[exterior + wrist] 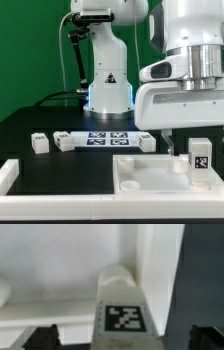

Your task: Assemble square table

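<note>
Exterior view: claw (192, 138) hangs right over the upright leg (200, 160), which stands in the square panel (140, 178) corner at the exterior view's right, on the bench (50, 128). Loose legs (38, 143) and the marker board (105, 137) lie well apart behind it; nothing blocks the approach.

Wrist view: claw (122, 339) spread wide, fingers (40, 338) either side of the tagged leg (125, 317), not touching.

Risk: the leg may not be seated. An off-centre squeeze or a nudge could tip it, and twisting could drag the panel.
</note>
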You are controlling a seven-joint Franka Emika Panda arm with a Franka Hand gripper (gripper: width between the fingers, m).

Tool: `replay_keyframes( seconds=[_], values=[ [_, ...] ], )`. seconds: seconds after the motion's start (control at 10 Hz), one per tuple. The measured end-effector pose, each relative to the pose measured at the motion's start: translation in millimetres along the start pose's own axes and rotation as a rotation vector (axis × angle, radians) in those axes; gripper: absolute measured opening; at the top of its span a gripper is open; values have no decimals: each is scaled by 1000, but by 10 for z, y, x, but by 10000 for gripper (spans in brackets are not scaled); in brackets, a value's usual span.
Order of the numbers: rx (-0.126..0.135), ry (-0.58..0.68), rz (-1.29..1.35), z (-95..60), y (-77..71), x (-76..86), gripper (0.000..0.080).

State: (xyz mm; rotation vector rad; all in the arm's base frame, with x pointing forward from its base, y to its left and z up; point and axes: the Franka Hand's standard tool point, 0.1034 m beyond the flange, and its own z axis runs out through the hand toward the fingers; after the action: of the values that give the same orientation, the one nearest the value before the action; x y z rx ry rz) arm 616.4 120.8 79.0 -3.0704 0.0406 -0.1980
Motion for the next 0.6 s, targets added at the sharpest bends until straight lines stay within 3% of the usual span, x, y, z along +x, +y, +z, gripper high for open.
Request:
replay_keyframes(
  seconds=[0.4, 0.5, 0.6],
  values=[
    [1, -48, 46, 20, 34, 65, 602],
    [0, -48, 121, 22, 33, 63, 427],
    [-2, -49, 196, 23, 32, 62, 427]
  ],
)
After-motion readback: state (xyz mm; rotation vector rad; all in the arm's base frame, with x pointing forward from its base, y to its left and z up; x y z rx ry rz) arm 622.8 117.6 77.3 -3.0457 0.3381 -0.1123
